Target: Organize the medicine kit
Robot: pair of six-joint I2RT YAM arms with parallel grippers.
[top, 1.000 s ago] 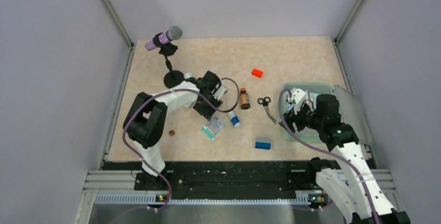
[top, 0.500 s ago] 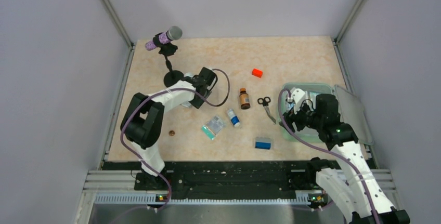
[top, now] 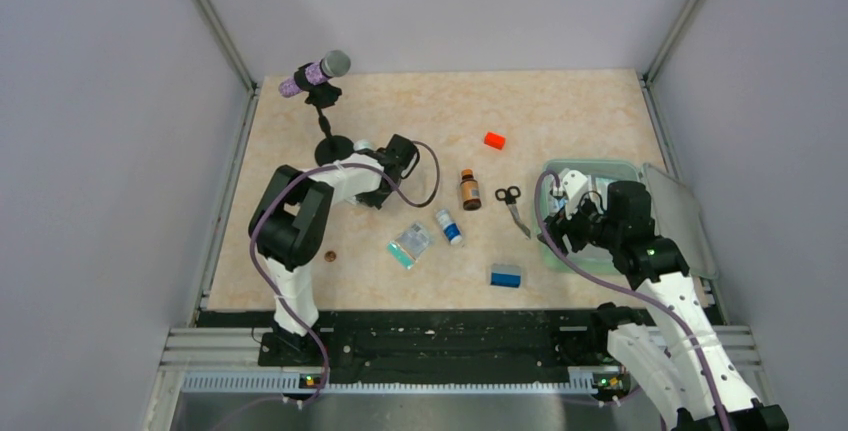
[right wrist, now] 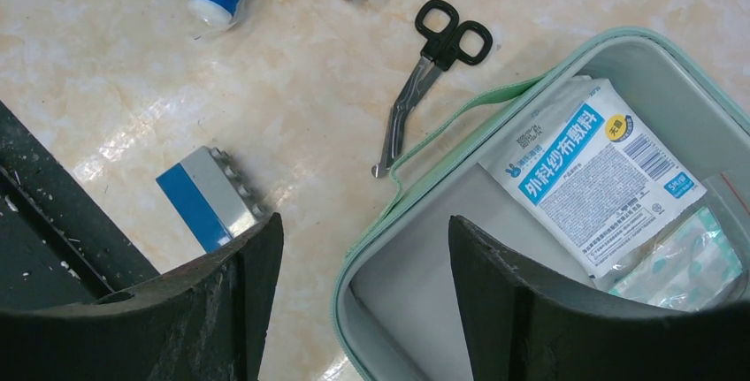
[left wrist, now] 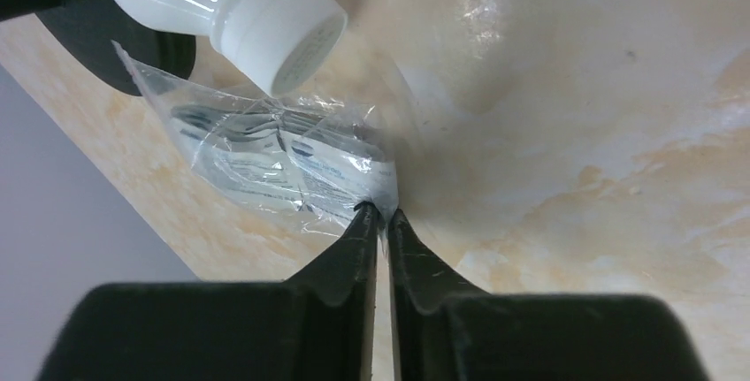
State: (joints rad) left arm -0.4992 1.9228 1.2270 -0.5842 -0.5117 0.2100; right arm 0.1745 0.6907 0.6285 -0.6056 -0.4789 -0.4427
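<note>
Now, left pincer point(left wrist: 382, 213): closed on corner of clear crinkled plastic sachet point(left wrist: 274, 147)
right pincer point(right wrist: 363, 226): wide apart, empty, above open pale mint-green square plastic case point(right wrist: 646, 67)

The fixed overhead camera sits above and behind the arm bases, looking down and forward over the whole beige marbled counter point(top: 560, 111). The left wrist camera looks along the left fingers point(left wrist: 349, 257) from very near the counter, and a crumpled clear plastic sachet point(left wrist: 283, 160) and a white plastic bottle point(left wrist: 239, 1) fill its view. The right wrist camera hangs higher, facing down between the right fingers point(right wrist: 221, 301). With the overhead view it shares the black-handled steel scissors point(right wrist: 429, 67), the small blue-and-grey block point(right wrist: 208, 200) and the open pale mint-green plastic case point(right wrist: 416, 301).
</note>
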